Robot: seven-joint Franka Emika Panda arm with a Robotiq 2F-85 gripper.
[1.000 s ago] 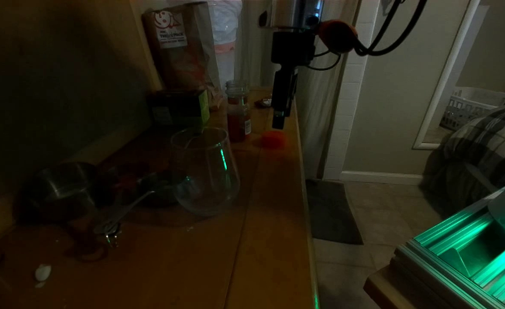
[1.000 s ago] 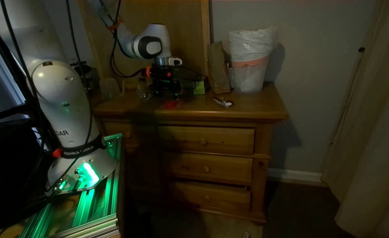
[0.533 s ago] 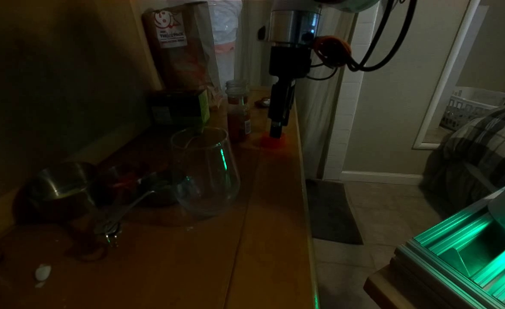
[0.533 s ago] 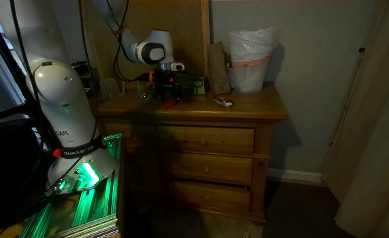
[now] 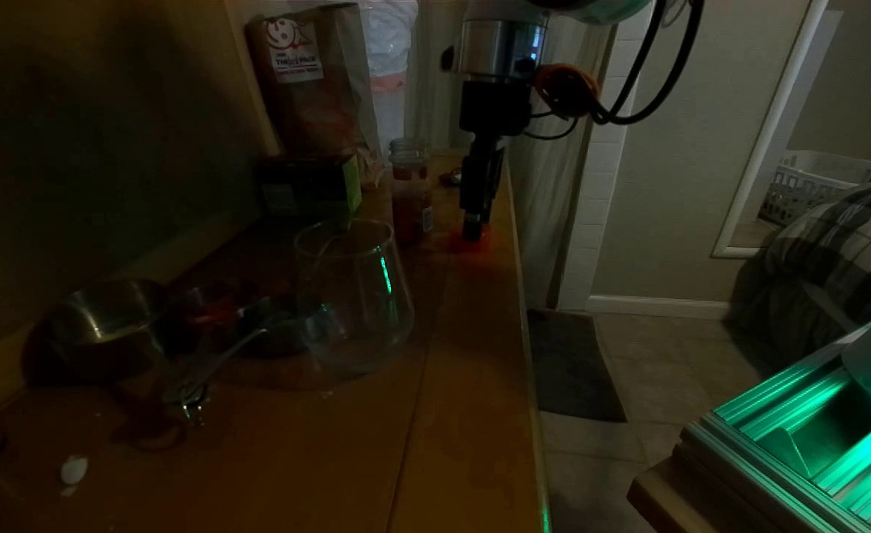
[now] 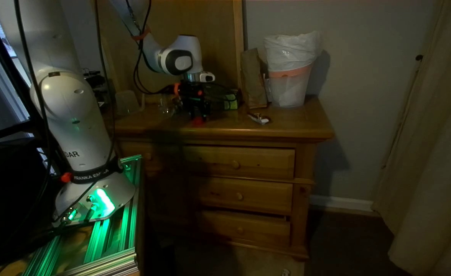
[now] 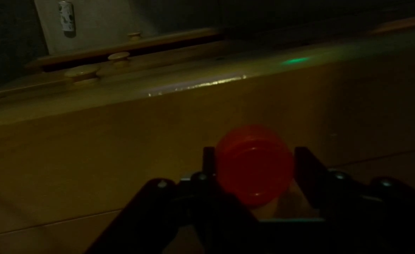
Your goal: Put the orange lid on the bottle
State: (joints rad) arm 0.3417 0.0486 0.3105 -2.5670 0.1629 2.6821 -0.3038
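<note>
The orange lid (image 7: pixel 254 169) lies flat on the dresser top, between the two fingers of my gripper (image 7: pixel 254 158). In the wrist view both fingertips press against its sides, so the gripper is shut on it. Seen from outside, the gripper (image 5: pixel 473 234) points straight down and partly covers the lid (image 5: pixel 486 238). The same grip, with the lid (image 6: pixel 198 122) low under the fingers, shows small and dark in an exterior view. The bottle (image 5: pixel 411 200) stands upright just beyond and beside the lid, with a clear threaded neck and reddish lower body.
A large clear glass vessel (image 5: pixel 354 303) stands nearer that camera. Metal cups (image 5: pixel 109 326) and a spoon lie along the wall side. Behind the bottle are a dark green box (image 5: pixel 309 185) and a paper bag (image 5: pixel 309 96). The dresser's front edge (image 5: pixel 528 355) runs close to the lid.
My gripper has come down from above the orange lid, and its fingers have closed from wide apart onto the lid's sides. The lid and bottle stay in place.
</note>
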